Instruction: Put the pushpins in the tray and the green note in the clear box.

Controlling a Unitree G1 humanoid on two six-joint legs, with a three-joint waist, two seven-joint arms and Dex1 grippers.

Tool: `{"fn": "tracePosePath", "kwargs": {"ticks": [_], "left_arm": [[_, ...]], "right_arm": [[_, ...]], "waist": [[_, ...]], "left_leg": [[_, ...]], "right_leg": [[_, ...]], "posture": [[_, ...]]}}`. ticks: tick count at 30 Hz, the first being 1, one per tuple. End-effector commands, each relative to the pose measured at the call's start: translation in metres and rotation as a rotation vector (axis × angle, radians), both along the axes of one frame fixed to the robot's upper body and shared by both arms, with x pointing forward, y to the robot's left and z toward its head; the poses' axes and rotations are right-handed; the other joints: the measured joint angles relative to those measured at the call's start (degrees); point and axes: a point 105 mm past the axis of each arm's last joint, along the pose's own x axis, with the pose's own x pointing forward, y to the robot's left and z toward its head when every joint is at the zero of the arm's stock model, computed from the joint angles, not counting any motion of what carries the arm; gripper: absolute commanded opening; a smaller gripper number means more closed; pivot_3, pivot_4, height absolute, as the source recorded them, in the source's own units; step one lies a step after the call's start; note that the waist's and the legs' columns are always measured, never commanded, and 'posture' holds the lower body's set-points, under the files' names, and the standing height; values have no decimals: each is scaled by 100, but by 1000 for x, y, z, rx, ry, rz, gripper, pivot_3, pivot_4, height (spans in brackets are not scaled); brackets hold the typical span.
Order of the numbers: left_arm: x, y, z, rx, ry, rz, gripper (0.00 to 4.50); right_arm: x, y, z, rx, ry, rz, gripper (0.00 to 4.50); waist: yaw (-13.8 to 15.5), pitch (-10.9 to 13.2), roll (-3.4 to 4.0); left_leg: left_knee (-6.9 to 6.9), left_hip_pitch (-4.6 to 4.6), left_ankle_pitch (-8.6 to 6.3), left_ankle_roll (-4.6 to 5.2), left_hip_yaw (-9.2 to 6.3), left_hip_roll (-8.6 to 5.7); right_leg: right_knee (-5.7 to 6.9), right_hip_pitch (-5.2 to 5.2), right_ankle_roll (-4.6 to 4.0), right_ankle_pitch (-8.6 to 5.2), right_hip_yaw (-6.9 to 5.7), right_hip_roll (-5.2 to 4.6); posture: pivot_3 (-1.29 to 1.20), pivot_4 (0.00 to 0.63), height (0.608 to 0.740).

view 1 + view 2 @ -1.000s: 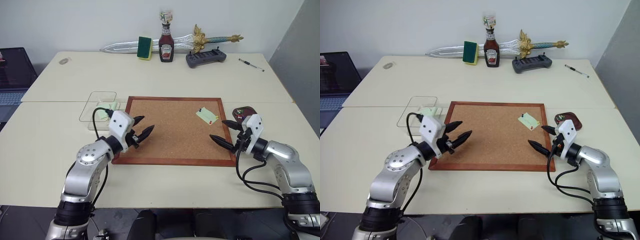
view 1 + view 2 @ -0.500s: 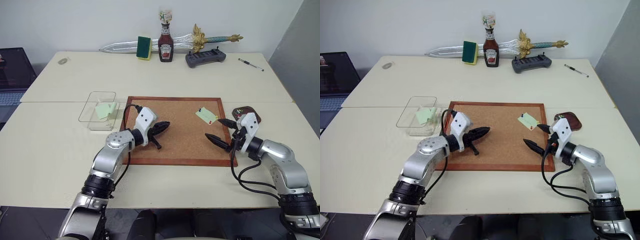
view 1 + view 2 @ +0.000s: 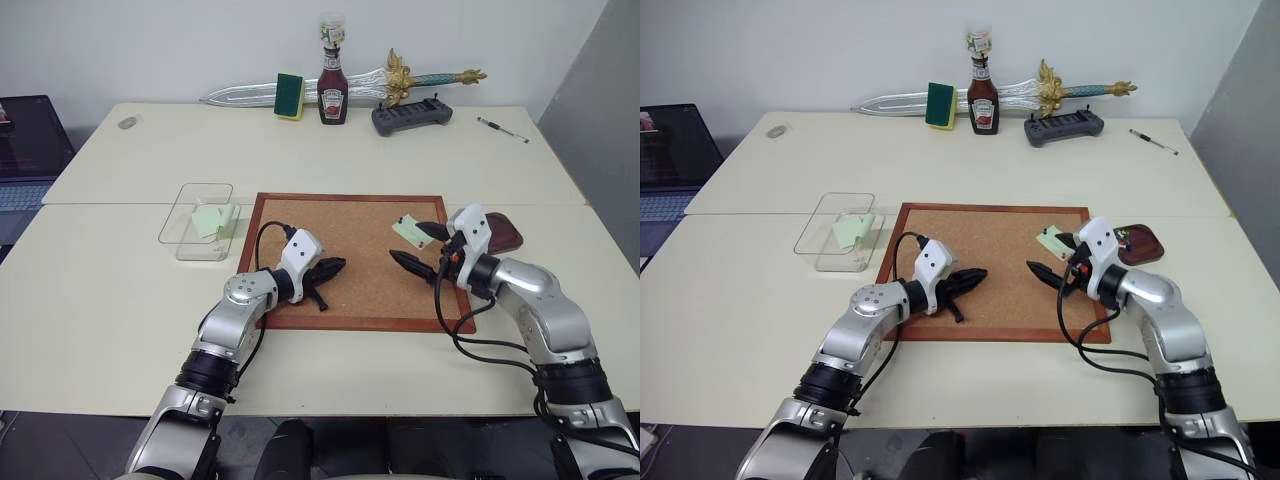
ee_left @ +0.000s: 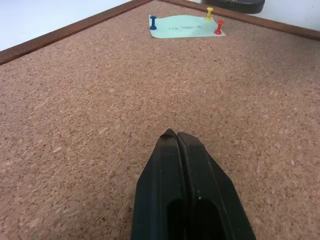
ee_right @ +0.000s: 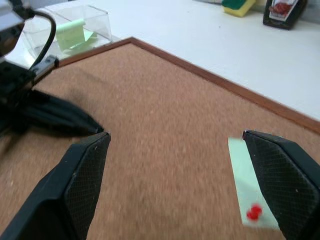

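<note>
So the corkboard sits mid-table, just behind the front edge, and both arms are over it. The left gripper has its two black fingers pressed flat together, nothing between them (the left wrist view shows only a thin seam), and it hangs low over the board's front-left part, pointing across toward the right side.

The right gripper is spread wide with nothing in it, reaching in over the board's right edge. One finger is next to the green note, the other is out over bare cork nearer the board's middle.

That green note is pinned flat near the board's back-right corner. The pushpins in it are a red one, a yellow one and a blue one, going by the left wrist view, all stuck along the note's edges.

The tray is on the table just off the board's right edge, partly hidden by the right wrist (there's something small in it, can't tell what).

The clear box is on the table just off the board's back-left corner, and there's a pale green slip inside it already
</note>
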Motion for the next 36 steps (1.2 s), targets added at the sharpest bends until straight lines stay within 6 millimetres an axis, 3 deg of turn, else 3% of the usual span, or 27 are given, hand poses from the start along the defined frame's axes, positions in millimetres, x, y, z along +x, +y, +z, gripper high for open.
{"fn": "tracePosePath", "kwargs": {"ticks": [1,11,12,13,14,18,32,36], "left_arm": [[-4,-6,-7,8,9,-23,40],[-7,-8,-9,-3,6,-21,40],[-7,-8,-9,-3,6,-20,0],[-7,-8,-9,-4,6,-19,0],[-7,-8,-9,-5,6,-17,0],[-8,-8,-9,-6,5,-13,0],[-8,-7,-11,-6,9,-12,0],[-9,-6,-11,-5,10,-10,0]], "right_arm": [[28,3,1,-53,-12,-45,4500],[69,-6,0,-75,29,-108,4500],[71,-8,0,-75,33,-115,4140],[73,-9,0,-74,35,-119,4128],[74,-11,-1,-82,35,-123,3765],[77,-17,-5,-116,34,-141,3007],[84,-14,-9,-151,22,-168,72],[85,-14,-7,-156,12,-168,20]], "waist": [[-1,-1,1],[-2,-2,4],[-4,-2,4],[-8,-2,5],[-9,-2,5],[-14,-3,5],[-28,-3,6],[-40,-3,6]], "left_leg": [[0,1,0,0,1,0],[-1,2,0,0,1,-5],[-1,2,0,0,1,-5],[0,2,0,0,2,-4],[-1,2,0,0,2,-4],[-1,2,0,0,2,-4],[-1,2,0,0,2,-5],[-1,2,0,0,2,-4]], "right_leg": [[0,0,0,0,0,0],[2,0,-2,1,0,-4],[2,-1,-2,1,0,-4],[2,-1,-2,1,0,-4],[2,-1,-2,1,0,-4],[2,-2,-2,1,0,-4],[3,-2,-2,1,1,-5],[3,-2,-2,1,2,-4]], "posture": [[0,150,740],[0,150,740],[0,150,740],[0,150,740],[0,150,740],[0,150,740],[0,150,740],[0,150,740]]}}
